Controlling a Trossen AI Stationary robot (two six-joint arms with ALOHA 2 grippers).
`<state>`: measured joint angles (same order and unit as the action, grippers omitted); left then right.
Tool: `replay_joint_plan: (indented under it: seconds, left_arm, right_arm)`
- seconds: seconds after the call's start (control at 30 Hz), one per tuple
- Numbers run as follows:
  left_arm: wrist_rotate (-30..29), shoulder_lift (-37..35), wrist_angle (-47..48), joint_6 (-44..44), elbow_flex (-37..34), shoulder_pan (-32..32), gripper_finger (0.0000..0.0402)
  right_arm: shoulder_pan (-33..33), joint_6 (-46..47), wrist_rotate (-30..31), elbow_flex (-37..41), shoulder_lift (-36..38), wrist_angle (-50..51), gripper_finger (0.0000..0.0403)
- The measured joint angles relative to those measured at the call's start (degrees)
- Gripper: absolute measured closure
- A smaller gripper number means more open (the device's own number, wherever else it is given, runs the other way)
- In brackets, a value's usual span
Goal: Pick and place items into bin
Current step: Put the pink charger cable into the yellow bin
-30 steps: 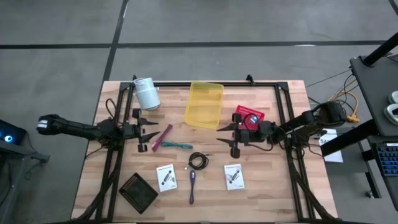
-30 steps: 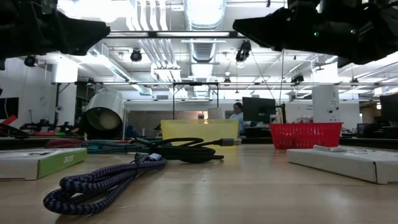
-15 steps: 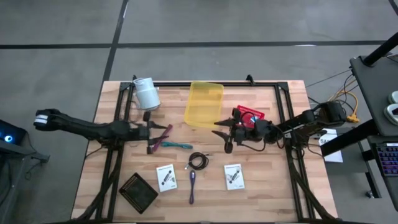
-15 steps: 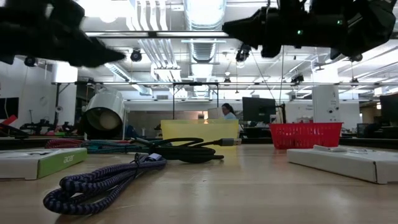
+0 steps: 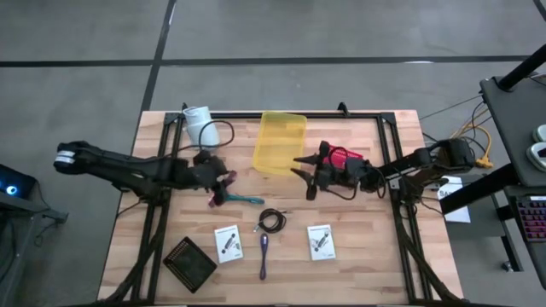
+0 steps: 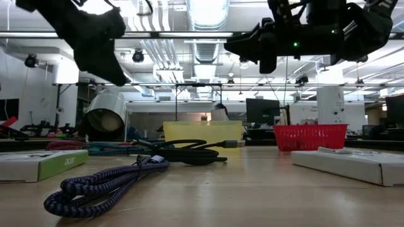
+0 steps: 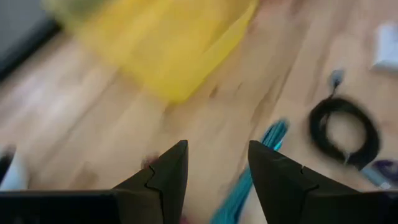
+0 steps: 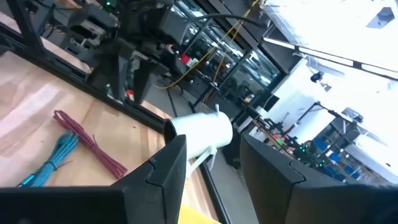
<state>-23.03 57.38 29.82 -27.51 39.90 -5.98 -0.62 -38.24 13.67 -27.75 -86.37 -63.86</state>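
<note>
My left gripper (image 5: 222, 177) (image 7: 216, 148) is open and hovers over the far end of the magenta stick (image 5: 225, 186), which lies flat beside the teal tool (image 5: 245, 199) (image 7: 252, 171). My right gripper (image 5: 300, 168) (image 8: 211, 142) is open, in the air by the yellow bin (image 5: 280, 141), near its near right corner. The coiled black cable (image 5: 271, 220), the purple stick (image 5: 264, 256) and two white cards (image 5: 228, 243) (image 5: 321, 241) lie flat nearer the near edge. In the low view both grippers hang well above the table. I see no small cubes.
A white cup (image 5: 200, 126) lies on its side at the far left. A red basket (image 5: 343, 157) sits under my right arm. A black square object (image 5: 189, 260) lies near the near left corner. A black metal frame (image 5: 375, 117) runs along the table's far, left and right sides.
My left gripper has moved toward the table's right, over the magenta stick, and tipped its fingers downward. My right gripper has moved left and toward the far edge, closer to the yellow bin. No item on the table has moved.
</note>
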Motion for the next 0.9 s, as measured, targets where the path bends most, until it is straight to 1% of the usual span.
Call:
replay_joint_plan:
  seconds: [0.13,0.23,0.33,0.4,0.57,0.77,0.9]
  left_arm:
    - [0.3,4.2,12.8,-11.2,5.4,0.0,0.0249]
    - [2.8,7.2,20.5,-19.2,7.5,0.0,0.0249]
    - [6.5,9.6,25.4,-27.0,7.9,0.0,0.0249]
    - [8.7,11.2,26.6,-30.3,7.5,0.0,0.0249]
    - [10.2,15.6,26.2,-31.2,6.5,0.0,0.0249]
    - [13.5,21.3,26.2,-30.5,6.5,0.0,0.0249]
    - [16.3,23.6,26.3,-30.4,6.9,0.0,0.0249]
  right_arm:
    - [-0.8,0.6,0.0,0.0,0.0,0.0,0.0271]
    - [-1.0,0.6,-0.1,0.0,0.0,0.1,0.0273]
    - [-0.9,0.7,-0.2,0.0,0.0,0.3,0.0273]
    - [-0.9,0.8,-0.2,0.0,0.0,0.2,0.0273]
    - [-0.9,0.8,-0.2,0.0,0.0,0.2,0.0276]
    - [-0.9,0.8,-0.2,0.0,0.0,0.2,0.0273]
    - [-0.9,0.7,-0.2,0.0,0.0,0.2,0.0277]
